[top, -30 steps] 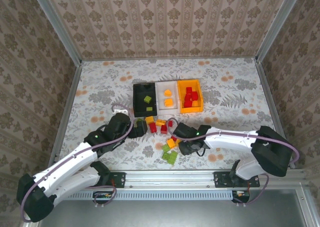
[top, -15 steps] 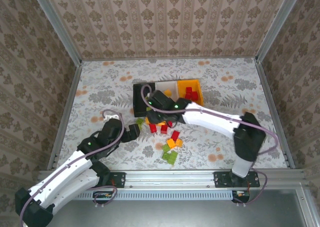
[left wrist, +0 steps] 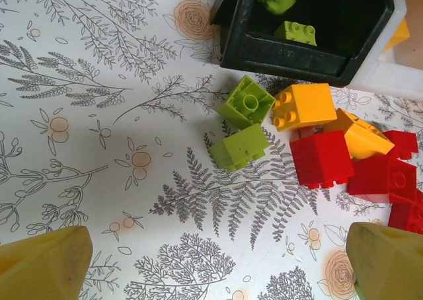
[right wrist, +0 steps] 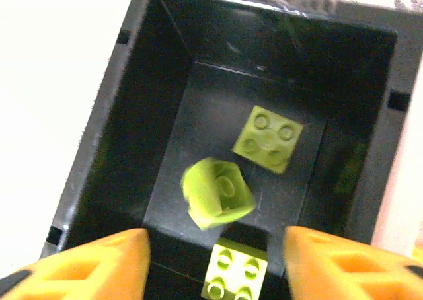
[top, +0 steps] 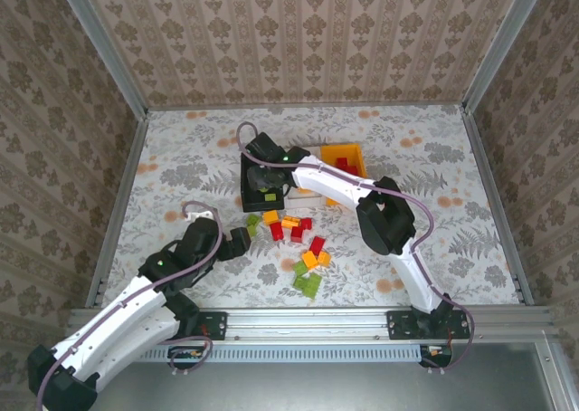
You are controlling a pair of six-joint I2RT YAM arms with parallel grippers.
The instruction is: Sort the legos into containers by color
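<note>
My right gripper [right wrist: 215, 267] hangs open over the black container [right wrist: 106, 128]. A blurred lime green lego [right wrist: 217, 194] is loose in the air between and below its fingers, above the bin floor. Two more green legos [right wrist: 268, 139] lie in that bin. From above, the right gripper [top: 265, 183] is over the black container [top: 246, 171], which is joined to the white [top: 308, 156] and orange [top: 355, 153] containers. My left gripper [left wrist: 215, 273] is open and empty, just short of two green legos [left wrist: 239, 147] at the pile's left edge. Red legos [top: 317, 244] and orange ones [top: 270, 217] lie scattered.
The right arm [top: 339, 186] stretches across the white bin. More green bricks [top: 311, 286] lie at the pile's near side. The patterned table [top: 434, 230] is walled on three sides, with a metal rail [top: 298, 320] along the front.
The right arm swung from the near side of the pile up over the black bin, opened its jaws and let go of a green brick. The left arm drew back slightly.
</note>
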